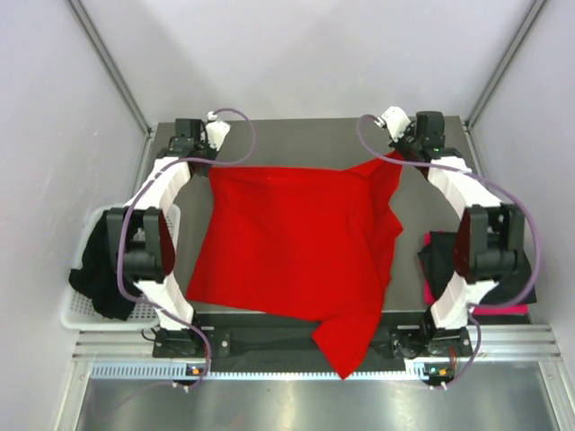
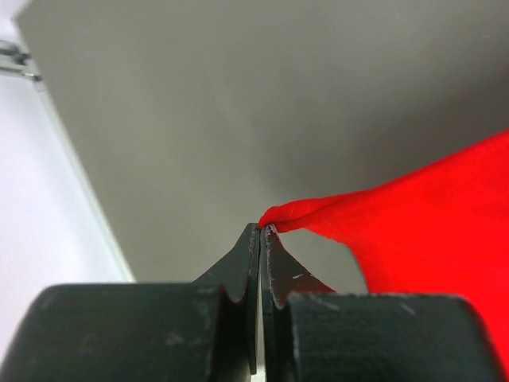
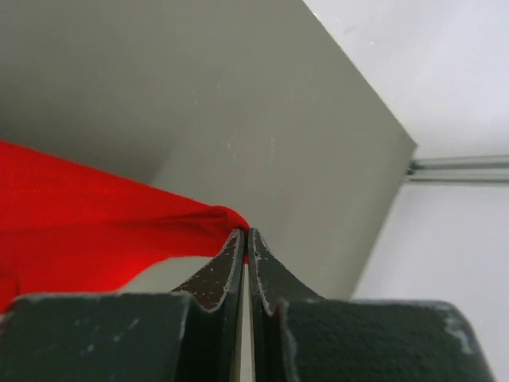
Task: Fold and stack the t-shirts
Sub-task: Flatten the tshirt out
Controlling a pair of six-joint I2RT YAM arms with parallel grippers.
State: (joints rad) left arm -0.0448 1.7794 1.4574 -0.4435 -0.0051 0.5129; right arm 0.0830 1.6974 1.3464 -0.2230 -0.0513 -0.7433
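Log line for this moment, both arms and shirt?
left fingers: shut on far-left corner of bright red cloth t-shirt | right fingers: shut on far-right corner | shirt: spread over grey table, near flap past edge

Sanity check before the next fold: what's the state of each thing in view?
red t-shirt: spread over the table, near end hanging off the near edge.
left gripper: shut on a far corner of the red t-shirt.
right gripper: shut on the other far corner.
left black t-shirt: crumpled, draped over the white basket.
right black t-shirt: folded, partly hidden.
pinkish-red t-shirt: only an edge visible.
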